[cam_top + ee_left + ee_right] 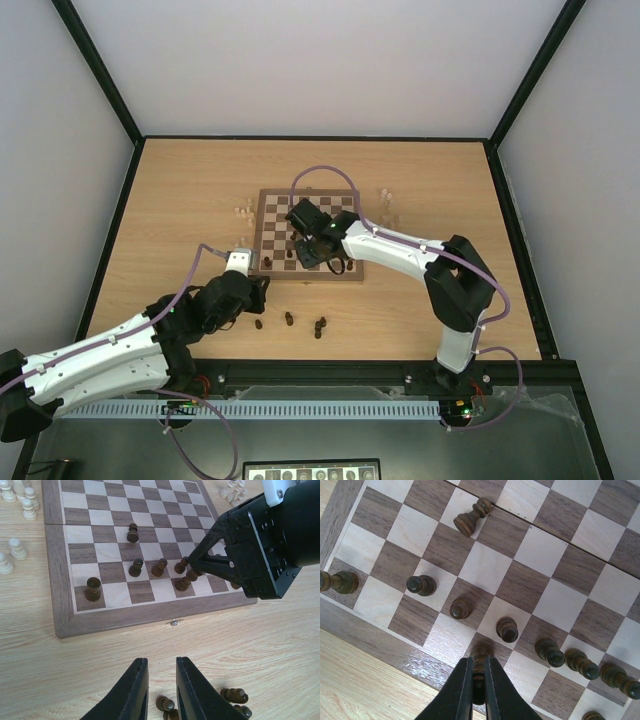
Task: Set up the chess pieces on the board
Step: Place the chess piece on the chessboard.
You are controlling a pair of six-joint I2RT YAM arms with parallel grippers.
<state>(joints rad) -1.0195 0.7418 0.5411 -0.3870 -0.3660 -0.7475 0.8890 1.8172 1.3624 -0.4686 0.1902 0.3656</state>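
Several dark chess pieces (135, 567) stand on the board (55, 580), all in the rows nearest the arms. There is a rook (93, 589) on the near left corner square, a short line of pawns (421, 585) in the second row, and one lone pawn (132, 532) farther in. More dark men (580, 662) crowd toward the right end of the near rows. The right gripper (478, 666) reaches in over the near edge of the board with its jaws pinched tight on a dark piece (479, 654). That piece is upright over a dark square of the first row, just beside the border; whether its base touches the wood cannot be told. The left gripper (161, 661) hangs over the tabletop (280, 645) in front of the board, its fingers (135, 690) a narrow gap apart and holding nothing. A few loose dark pieces (235, 696) lie on the tabletop near it. The cream pieces (27, 500) stand in clusters off the board, by its left and right sides.
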